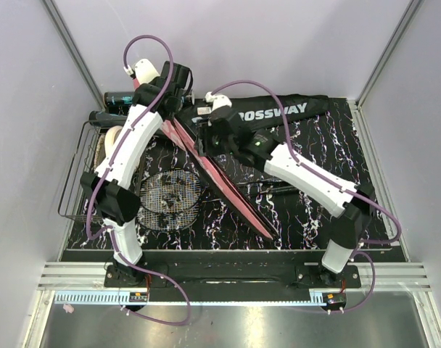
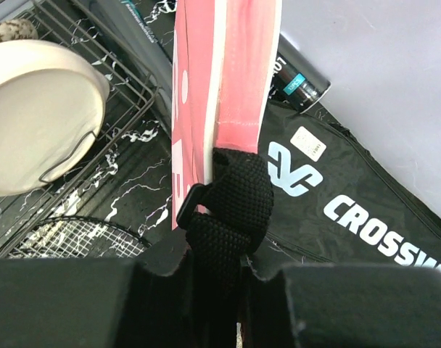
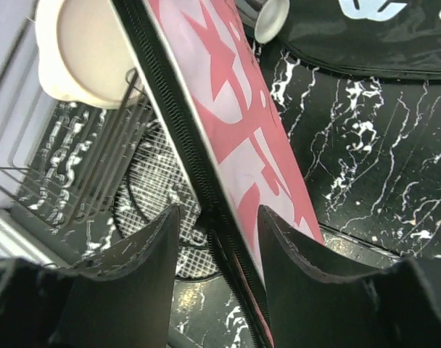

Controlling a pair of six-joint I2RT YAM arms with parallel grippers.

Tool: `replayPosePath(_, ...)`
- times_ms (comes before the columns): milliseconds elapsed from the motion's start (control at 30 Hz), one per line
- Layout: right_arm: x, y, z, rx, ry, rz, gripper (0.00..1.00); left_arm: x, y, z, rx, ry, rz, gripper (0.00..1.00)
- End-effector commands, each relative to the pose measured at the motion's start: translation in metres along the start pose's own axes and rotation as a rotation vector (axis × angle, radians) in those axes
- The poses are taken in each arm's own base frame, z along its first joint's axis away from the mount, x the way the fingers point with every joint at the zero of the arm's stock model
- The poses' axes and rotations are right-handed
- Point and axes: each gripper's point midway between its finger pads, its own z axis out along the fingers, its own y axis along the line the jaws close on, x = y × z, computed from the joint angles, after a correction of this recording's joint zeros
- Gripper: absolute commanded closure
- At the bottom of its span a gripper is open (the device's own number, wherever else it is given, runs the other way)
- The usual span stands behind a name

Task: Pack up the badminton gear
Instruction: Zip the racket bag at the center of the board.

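The pink racket case (image 1: 228,188) stands on its edge, running diagonally across the mat. My left gripper (image 2: 220,264) is shut on the black webbing strap (image 2: 231,206) at the case's far end (image 2: 220,80). My right gripper (image 3: 217,217) is open and straddles the case's black zipper edge (image 3: 177,138), with a gap on each side. Racket heads (image 1: 170,199) lie flat left of the case. The black CROSSWAY bag (image 1: 278,110) lies at the back, and the dark tube (image 1: 122,98) is at the back left. No shuttlecock shows clearly.
A black wire basket (image 1: 83,181) sits at the left edge, holding a cream round disc (image 1: 112,141). The disc (image 3: 90,51) is close to the case's left side. Grey walls close in the back and both sides.
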Motion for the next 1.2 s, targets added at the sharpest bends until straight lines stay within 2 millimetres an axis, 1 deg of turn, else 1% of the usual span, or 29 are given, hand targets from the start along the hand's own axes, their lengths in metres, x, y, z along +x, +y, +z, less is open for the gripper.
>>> replayPosePath(0, -0.002, -0.002, -0.005, 0.173, -0.051, -0.106, 0.47, -0.03, 0.001, -0.028, 0.026, -0.056, -0.155, 1.0)
replayPosePath(33, -0.004, -0.003, -0.004, 0.199, -0.059, -0.124, 0.47, -0.029, 0.002, -0.026, 0.017, -0.059, -0.156, 1.0)
replayPosePath(67, 0.0, -0.001, -0.005, 0.216, -0.049, -0.153, 0.47, -0.026, 0.001, -0.027, 0.016, -0.06, -0.148, 1.0)
replayPosePath(100, -0.003, -0.007, -0.005, 0.258, -0.063, -0.186, 0.45, -0.026, 0.003, -0.027, 0.006, -0.065, -0.141, 1.0)
replayPosePath(167, -0.002, -0.005, -0.006, 0.279, -0.068, -0.225, 0.43, -0.024, 0.005, -0.025, -0.008, -0.068, -0.135, 1.0)
replayPosePath(233, -0.004, -0.007, -0.006, 0.314, -0.074, -0.271, 0.44, -0.022, 0.007, -0.026, -0.015, -0.066, -0.134, 1.0)
replayPosePath(367, 0.0, -0.008, -0.006, 0.383, -0.063, -0.377, 0.47, -0.02, 0.006, -0.028, -0.013, -0.071, -0.128, 1.0)
replayPosePath(400, -0.002, -0.011, -0.007, 0.417, -0.069, -0.412, 0.47, -0.021, 0.007, -0.028, -0.016, -0.073, -0.126, 1.0)
replayPosePath(433, -0.001, -0.005, -0.007, 0.412, -0.071, -0.43, 0.49, -0.02, 0.007, -0.028, -0.015, -0.074, -0.124, 1.0)
replayPosePath(500, 0.001, -0.001, -0.007, 0.408, -0.059, -0.455, 0.5, -0.02, 0.007, -0.029, -0.016, -0.076, -0.118, 1.0)
replayPosePath(533, 0.003, 0.002, -0.006, 0.401, -0.055, -0.46, 0.52, -0.02, 0.008, -0.029, -0.018, -0.077, -0.12, 1.0)
replayPosePath(567, 0.005, 0.003, -0.006, 0.394, -0.051, -0.463, 0.56, -0.021, 0.007, -0.029, -0.015, -0.078, -0.122, 1.0)
replayPosePath(767, 0.014, 0.01, -0.002, 0.369, -0.025, -0.476, 0.62, -0.021, 0.008, -0.028, -0.022, -0.085, -0.123, 1.0)
replayPosePath(800, 0.016, 0.013, -0.002, 0.353, -0.02, -0.475, 0.65, -0.021, 0.007, -0.029, -0.019, -0.083, -0.124, 1.0)
replayPosePath(1000, 0.023, 0.023, 0.004, 0.297, 0.001, -0.47, 0.67, -0.023, 0.005, -0.03, -0.007, -0.082, -0.124, 1.0)
replayPosePath(1100, 0.023, 0.026, 0.005, 0.275, -0.006, -0.466, 0.74, -0.023, 0.005, -0.031, 0.001, -0.079, -0.125, 1.0)
replayPosePath(1133, 0.023, 0.027, 0.005, 0.271, -0.005, -0.465, 0.8, -0.024, 0.004, -0.031, 0.003, -0.08, -0.126, 1.0)
replayPosePath(1167, 0.023, 0.028, 0.005, 0.266, -0.005, -0.463, 0.8, -0.023, 0.004, -0.032, 0.005, -0.078, -0.125, 1.0)
